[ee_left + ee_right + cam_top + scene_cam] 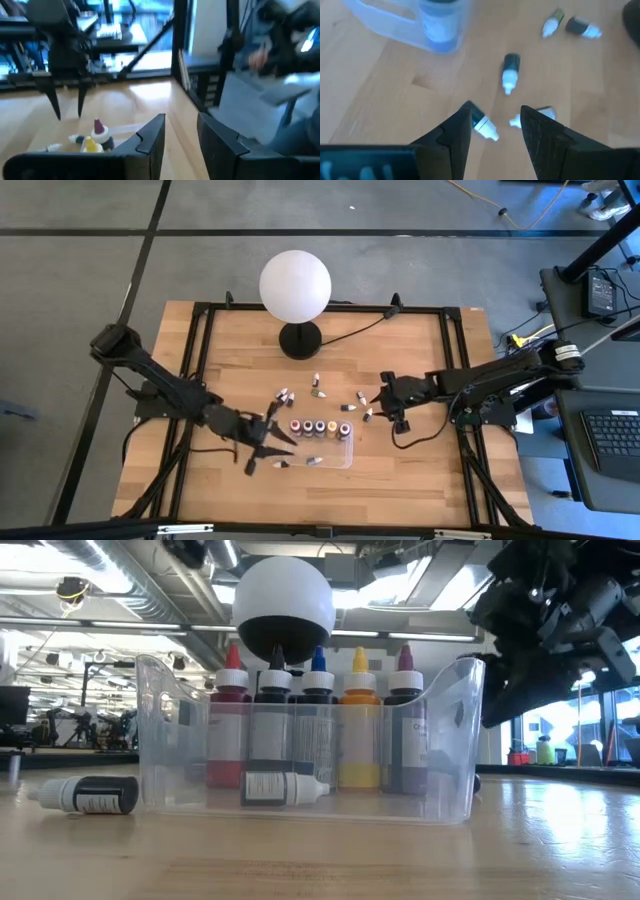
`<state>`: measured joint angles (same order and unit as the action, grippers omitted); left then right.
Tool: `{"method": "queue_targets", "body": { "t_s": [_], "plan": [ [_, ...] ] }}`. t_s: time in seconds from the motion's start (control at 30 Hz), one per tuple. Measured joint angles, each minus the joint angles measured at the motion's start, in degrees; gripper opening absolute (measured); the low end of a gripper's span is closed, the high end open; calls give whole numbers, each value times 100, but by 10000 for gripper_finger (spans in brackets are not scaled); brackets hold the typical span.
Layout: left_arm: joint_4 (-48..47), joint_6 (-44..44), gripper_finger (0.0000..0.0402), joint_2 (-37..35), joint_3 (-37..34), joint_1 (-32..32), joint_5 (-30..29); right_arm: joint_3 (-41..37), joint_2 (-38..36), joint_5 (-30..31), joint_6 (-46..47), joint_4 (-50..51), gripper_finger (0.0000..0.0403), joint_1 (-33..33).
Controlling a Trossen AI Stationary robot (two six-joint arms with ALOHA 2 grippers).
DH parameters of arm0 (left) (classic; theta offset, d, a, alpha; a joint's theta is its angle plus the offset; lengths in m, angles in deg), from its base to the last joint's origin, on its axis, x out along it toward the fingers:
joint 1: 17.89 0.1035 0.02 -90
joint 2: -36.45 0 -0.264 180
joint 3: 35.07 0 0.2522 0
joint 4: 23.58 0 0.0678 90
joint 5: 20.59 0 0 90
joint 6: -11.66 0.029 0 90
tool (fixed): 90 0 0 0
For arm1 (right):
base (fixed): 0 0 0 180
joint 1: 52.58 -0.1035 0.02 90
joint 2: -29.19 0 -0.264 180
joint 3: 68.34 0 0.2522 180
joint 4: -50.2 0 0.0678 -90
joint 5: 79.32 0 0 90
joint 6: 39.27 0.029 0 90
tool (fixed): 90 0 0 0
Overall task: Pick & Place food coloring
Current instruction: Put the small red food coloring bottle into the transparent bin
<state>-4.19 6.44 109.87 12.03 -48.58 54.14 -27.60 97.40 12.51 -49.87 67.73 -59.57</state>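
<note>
Right end effector [495, 125], fingers spread, hovers over two loose food coloring bottles [484, 123] at lower centre; closing could catch both. Left end effector [262, 442], spread and empty, sits left of the clear tray [347, 448] holding five upright bottles [320, 427].

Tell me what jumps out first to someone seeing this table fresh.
The white globe lamp dominates the table's far middle. In front of it, a clear tray holds five upright food coloring bottles in a row, with more lying scattered around it. The left gripper and right gripper, both open, flank the tray.
</note>
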Motion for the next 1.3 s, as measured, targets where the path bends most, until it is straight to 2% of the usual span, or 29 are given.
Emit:
{"method": "queue_targets", "body": {
  "t_s": [0.13,0.3,0.7,0.9,1.1,1.3],
  "plan": [
    [878,-153,107,-138,-560,-145,455,-2,145,-33,269,84,172,-2],
    [850,-156,110,-138,-660,-333,1031,-2,164,-35,143,51,172,-2],
    [881,288,113,-138,-659,-446,942,-2,393,-35,120,-254,172,-2],
    [624,281,152,-138,-653,-446,753,-2,397,-35,135,-256,172,-2],
    [522,-337,193,-138,-653,-446,1419,-2,397,-35,137,-345,172,1],
    [522,-830,200,-138,-653,-460,1811,-2,397,-35,165,-348,172,1]
  ]
}}
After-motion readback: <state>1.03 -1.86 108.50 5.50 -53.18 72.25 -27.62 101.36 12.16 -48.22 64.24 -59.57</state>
